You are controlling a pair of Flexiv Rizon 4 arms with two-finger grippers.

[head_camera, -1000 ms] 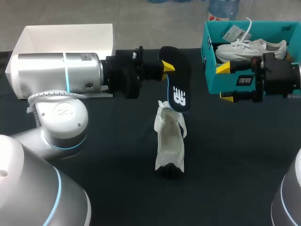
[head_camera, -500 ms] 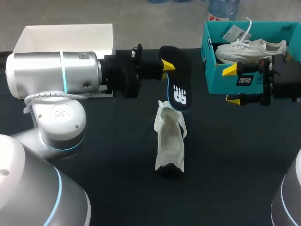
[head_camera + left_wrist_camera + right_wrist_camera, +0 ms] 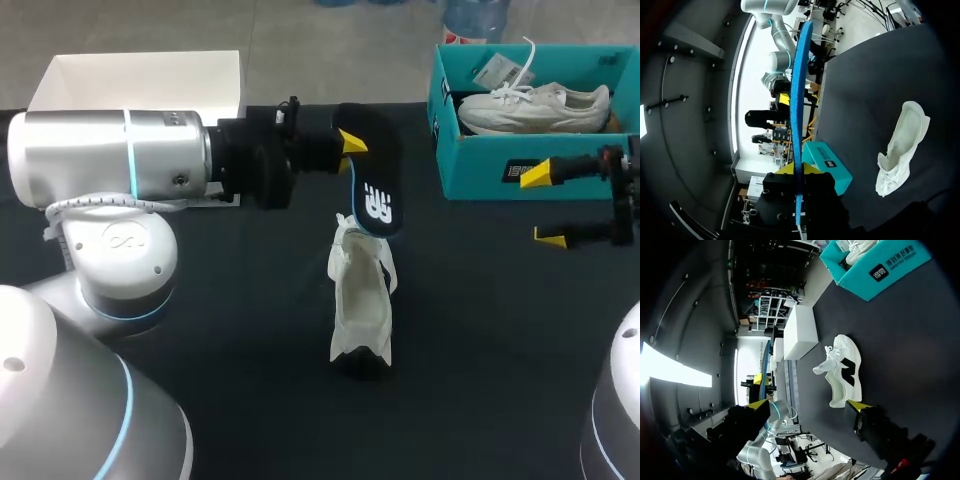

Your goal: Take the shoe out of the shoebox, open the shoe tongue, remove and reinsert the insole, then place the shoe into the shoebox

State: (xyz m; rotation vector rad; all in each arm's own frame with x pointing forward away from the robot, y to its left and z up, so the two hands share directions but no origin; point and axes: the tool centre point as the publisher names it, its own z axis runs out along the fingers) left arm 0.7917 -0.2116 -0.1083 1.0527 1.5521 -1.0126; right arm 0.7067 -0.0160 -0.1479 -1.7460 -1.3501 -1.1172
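A white shoe (image 3: 362, 300) rests on the dark table, near its middle. Just behind it, my left gripper (image 3: 350, 145) is shut on a black insole (image 3: 375, 175) with a blue underside, held in the air. The left wrist view shows the insole (image 3: 801, 100) edge-on, clamped between that gripper's (image 3: 799, 171) yellow tips, with the shoe (image 3: 900, 150) lying off to one side. The teal shoebox (image 3: 480, 165) stands at the back right and holds a second white shoe (image 3: 535, 105). In front of the box, near the right edge, my right gripper (image 3: 545, 207) stands open and holds nothing. The right wrist view has the shoe (image 3: 842, 370) ahead of its gripper (image 3: 807, 405).
A white open box (image 3: 140, 75) sits at the back left, partly behind my left arm. The right wrist view shows the teal shoebox (image 3: 875, 265) and the white box (image 3: 802, 332) beyond the shoe. Bare dark tabletop (image 3: 480, 340) lies in front of and to the right of the shoe.
My right gripper has drawn back to the right, away from the front of the teal shoebox. My left arm has shifted slightly left with the insole. The shoe has not moved.
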